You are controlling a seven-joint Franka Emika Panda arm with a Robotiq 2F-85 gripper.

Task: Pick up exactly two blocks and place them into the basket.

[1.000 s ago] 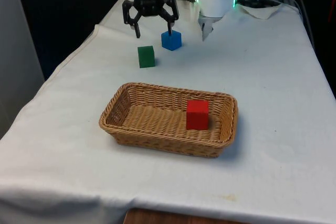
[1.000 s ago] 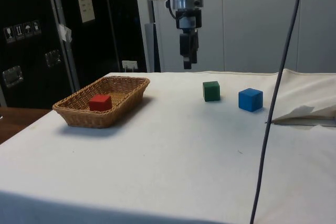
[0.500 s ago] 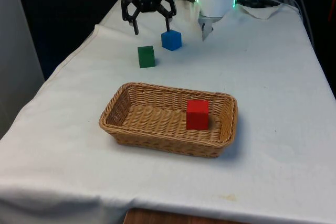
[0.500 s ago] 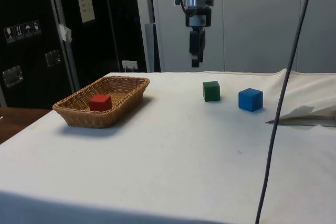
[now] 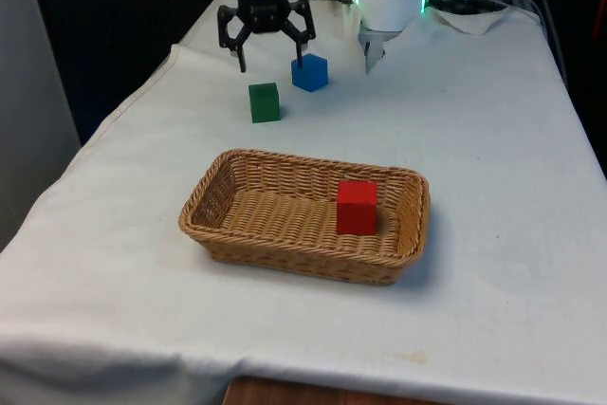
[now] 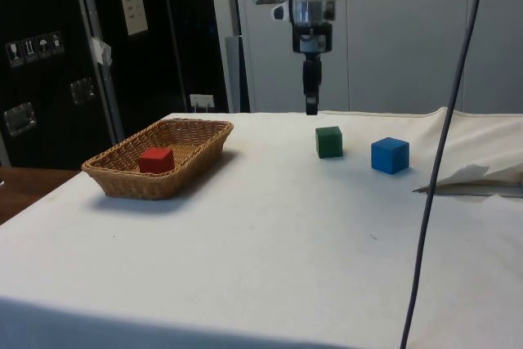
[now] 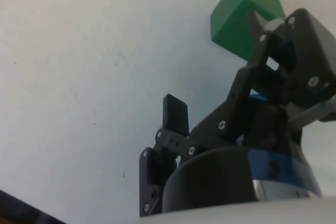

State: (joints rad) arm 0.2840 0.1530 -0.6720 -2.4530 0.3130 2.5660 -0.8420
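Front view shows my gripper [image 5: 270, 54] hanging in the air above the far part of the table [image 5: 493, 139], its 2 fingers spread wide and holding nothing. Just below it on the white cloth sit 2 blocks: the green block [image 5: 264, 101] nearer the basket and the blue block [image 5: 309, 72] just beyond it, toward the front view's right. They sit near each other but apart. From the side, my gripper [image 6: 310, 105] hangs above and a little to the basket side of the green block [image 6: 328, 141], clear of it, with the blue block [image 6: 390, 154] farther along. My wrist camera sees the green block [image 7: 239, 17] on the cloth, partly behind one finger. The wicker basket [image 5: 228, 234] sits nearer the camera with 1 red block [image 5: 357, 207] inside it, toward its right end in the front view.
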